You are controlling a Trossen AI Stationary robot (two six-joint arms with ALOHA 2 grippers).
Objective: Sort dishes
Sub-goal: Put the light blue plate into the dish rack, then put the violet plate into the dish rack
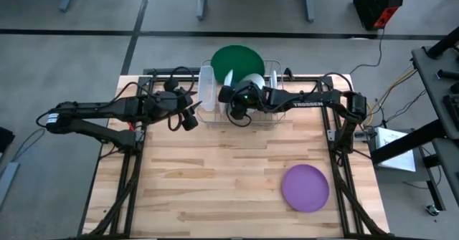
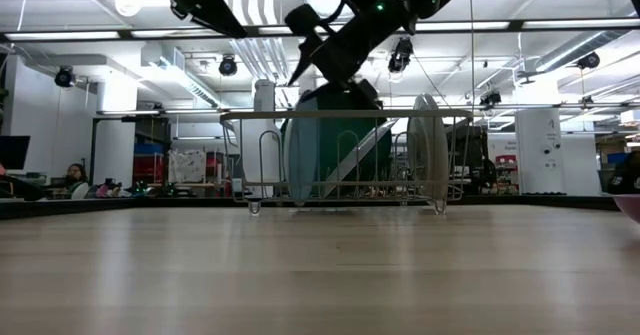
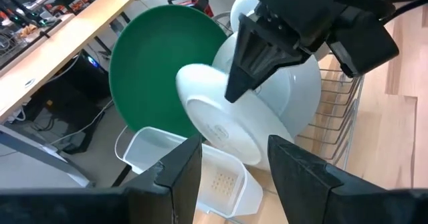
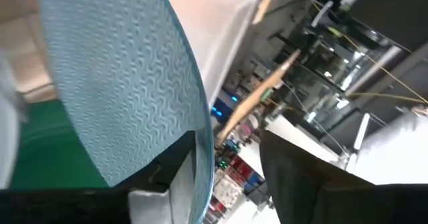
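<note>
The right tool (image 1: pixel 235 101) is open around the rim of a blue-and-white plate (image 4: pixel 120 83) in the wire rack (image 1: pixel 276 118); stiff, glazed and likely slippery, it suits a rim pinch.

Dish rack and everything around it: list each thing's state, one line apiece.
Dish rack: on the table, holding plates.
Green plate: upright in the rack.
Patterned plate: between the right gripper's fingers.
Purple plate: flat on the table.
Right gripper: over the rack.
Left gripper: open, beside the rack.
</note>
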